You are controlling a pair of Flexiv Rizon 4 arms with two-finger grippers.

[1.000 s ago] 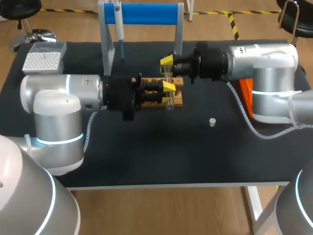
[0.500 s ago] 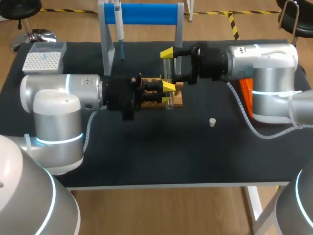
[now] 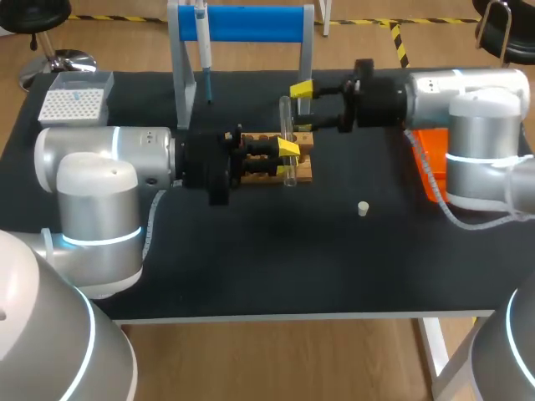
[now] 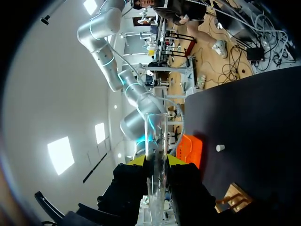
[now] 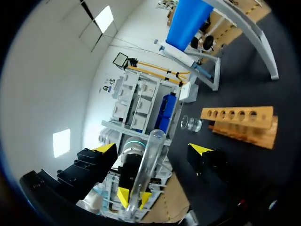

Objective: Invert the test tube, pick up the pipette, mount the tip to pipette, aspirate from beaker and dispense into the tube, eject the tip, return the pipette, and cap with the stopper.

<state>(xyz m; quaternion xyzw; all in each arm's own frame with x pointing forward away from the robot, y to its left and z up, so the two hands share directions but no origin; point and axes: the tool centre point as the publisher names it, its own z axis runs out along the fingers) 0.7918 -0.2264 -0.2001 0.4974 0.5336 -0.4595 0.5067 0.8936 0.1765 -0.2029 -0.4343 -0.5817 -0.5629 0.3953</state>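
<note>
A clear test tube (image 3: 287,142) stands upright above the wooden rack (image 3: 303,170), and my left gripper (image 3: 288,151) is shut on its lower half. In the left wrist view the tube (image 4: 155,141) runs out between the yellow-tipped fingers of that gripper (image 4: 155,162). My right gripper (image 3: 302,108) is open just right of the tube's top, touching nothing. From the right wrist, the tube (image 5: 149,155) stands free between the spread fingers of the right gripper (image 5: 153,150). The pipette (image 3: 203,46) hangs on the blue-barred stand (image 3: 251,23). A small white stopper (image 3: 363,209) lies on the mat.
A white tip box (image 3: 71,102) sits at the far left corner. An orange bin (image 3: 428,163) lies under my right arm. A glass beaker (image 5: 190,124) stands beside the rack (image 5: 240,123) on the stand's side.
My right gripper opened, let go of the tube's upper end and drew back to the right. The left gripper kept still with the tube.
</note>
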